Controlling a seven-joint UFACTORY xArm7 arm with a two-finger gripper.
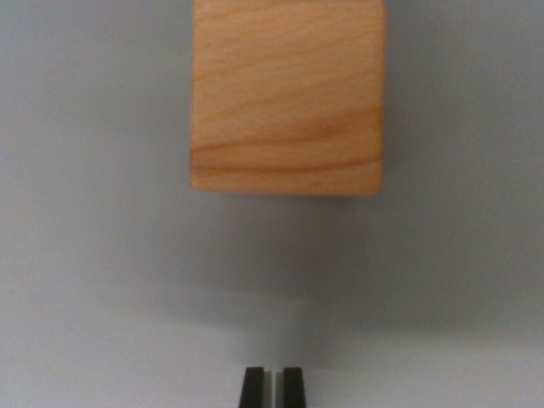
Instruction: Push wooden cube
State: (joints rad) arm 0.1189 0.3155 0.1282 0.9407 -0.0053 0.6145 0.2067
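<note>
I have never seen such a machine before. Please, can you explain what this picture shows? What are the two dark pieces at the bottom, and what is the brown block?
The picture comes from a camera mounted on the wrist of a robot arm, looking down past its grasping part. The two dark pieces at the bottom edge are the tips of the fingers of the gripper. They stand close together, with only a thin gap, and hold nothing. The brown block is a wooden cube, with visible grain, lying on a plain grey surface. Its top is cut off by the picture's edge. The cube lies ahead of the fingers, with bare surface between them, so they do not touch it. The image is somewhat blurred. The job is to push this cube.
</note>
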